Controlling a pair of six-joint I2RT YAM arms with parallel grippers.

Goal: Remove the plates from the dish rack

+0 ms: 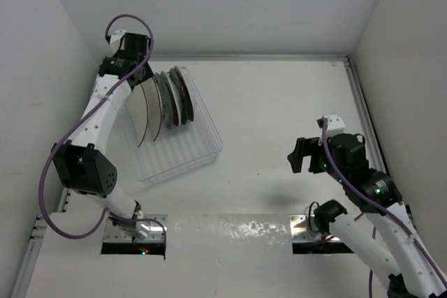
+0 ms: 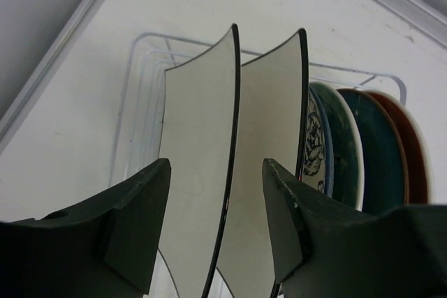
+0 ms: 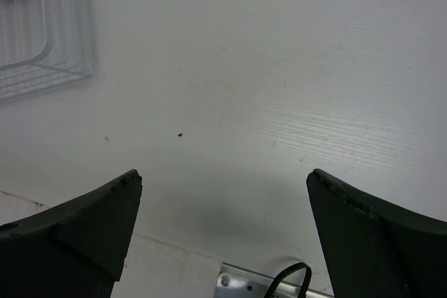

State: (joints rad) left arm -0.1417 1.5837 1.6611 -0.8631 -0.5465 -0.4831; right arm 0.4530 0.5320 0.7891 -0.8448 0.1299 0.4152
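Left claw: my left claw (image 2: 216, 172) is nearest the lens, spread fairly wide and holding nothing. Its dark fingers (image 2: 133, 228) fill the bottom of the wrist view.
First cream plate: the first cream plate (image 2: 199, 158) stands on edge just ahead of the claw. Its dark rim runs up through the gap between my fingers.
Second cream plate: the second cream plate (image 2: 269, 137) is right behind the first. Its rim passes close by my right-hand finger, and I cannot tell whether they touch.
Round plates: the round plates (image 2: 342, 151) are stacked upright beyond my right-hand finger, farther down the row.
Rack: the clear rack (image 2: 150, 36) lies beneath and ahead of the claw, with all the plates in it.
Right claw: my right claw (image 3: 225, 176) is wide open and empty over bare bench (image 3: 279, 68). It is well apart from the rack, with only the rack's corner at its far left.
Step in hand: I judge this to be lining up to pinch the first cream plate by its top edge.
How to do it well: keep only that one rim between the fingers, shifting slightly left so the second plate stays outside. Go deep enough for a firm hold, close squarely on both faces, then lift straight up.
Risk: catching both plates, or tipping the row.
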